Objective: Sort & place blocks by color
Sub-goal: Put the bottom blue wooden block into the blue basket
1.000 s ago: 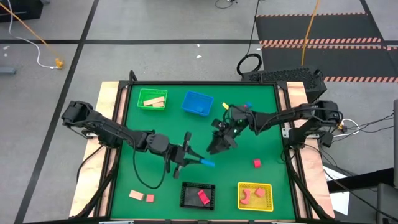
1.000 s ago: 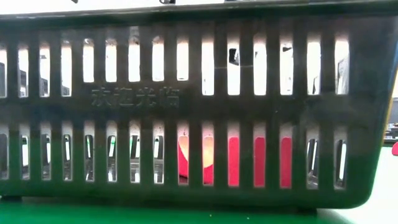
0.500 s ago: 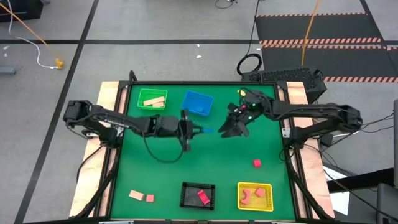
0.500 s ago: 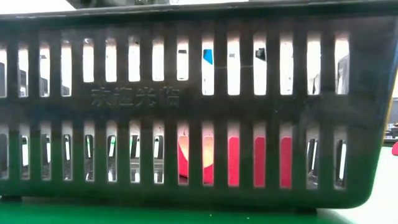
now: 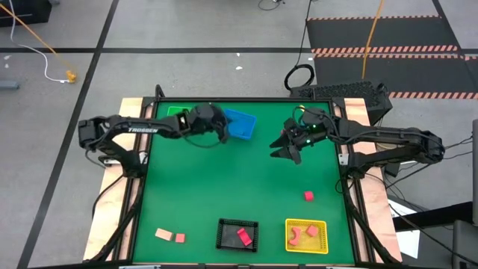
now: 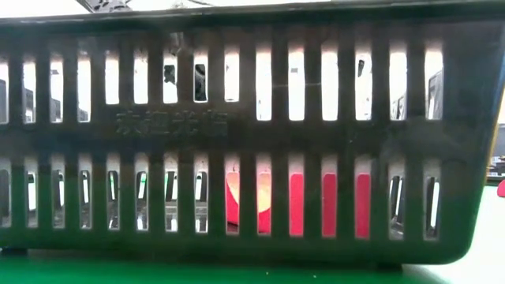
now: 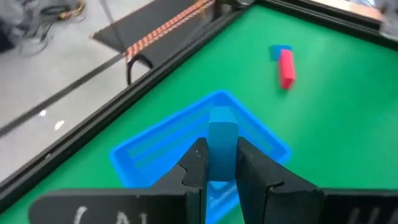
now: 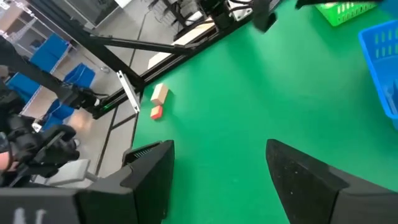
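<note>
Blocking nearly the whole low view: black basket wall, pink-red blocks showing only through its slots. Hiding under the left arm in the high view: most of the green basket, contents unreadable. Running off the right wrist picture's edge beyond the right gripper: blue basket. Blurring beyond the left gripper: floor and cables.

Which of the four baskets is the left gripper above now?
The blue basket, at the table's far edge. The left gripper is shut on a blue block above it; the green, black and yellow baskets are elsewhere.
</note>
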`<act>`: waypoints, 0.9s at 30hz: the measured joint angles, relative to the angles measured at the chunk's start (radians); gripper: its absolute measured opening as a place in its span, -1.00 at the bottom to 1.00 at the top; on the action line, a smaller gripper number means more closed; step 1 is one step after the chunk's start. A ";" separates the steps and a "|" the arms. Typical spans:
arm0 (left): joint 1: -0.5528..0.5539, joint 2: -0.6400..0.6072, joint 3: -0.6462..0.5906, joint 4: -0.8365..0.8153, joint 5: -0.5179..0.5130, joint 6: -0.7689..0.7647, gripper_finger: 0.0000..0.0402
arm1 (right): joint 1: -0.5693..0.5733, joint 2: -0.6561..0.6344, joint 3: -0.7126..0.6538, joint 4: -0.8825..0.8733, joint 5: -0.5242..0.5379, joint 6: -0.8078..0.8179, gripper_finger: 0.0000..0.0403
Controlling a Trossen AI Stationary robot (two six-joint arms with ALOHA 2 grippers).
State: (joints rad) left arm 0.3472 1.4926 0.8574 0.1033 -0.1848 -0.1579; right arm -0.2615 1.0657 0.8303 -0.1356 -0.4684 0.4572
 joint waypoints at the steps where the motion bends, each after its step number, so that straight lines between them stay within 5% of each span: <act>1: 0.012 0.004 0.000 0.000 0.000 -0.018 -0.75 | 0.000 0.000 0.000 0.000 0.000 0.000 0.20; 14: 0.052 0.174 -0.001 0.050 0.057 -0.171 -0.75 | 0.002 0.000 0.000 0.025 0.031 -0.002 0.20; 23: 0.052 0.175 -0.001 0.055 0.056 -0.205 -0.36 | -0.005 0.004 0.000 -0.295 0.599 -0.183 0.20; 27: 0.049 0.175 -0.001 0.052 0.056 -0.229 -0.30 | -0.018 0.033 -0.001 -0.378 0.704 -0.248 0.21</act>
State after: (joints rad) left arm 0.3964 1.6680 0.8566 0.1551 -0.1284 -0.3869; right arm -0.2793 1.0991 0.8295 -0.5132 0.2358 0.2097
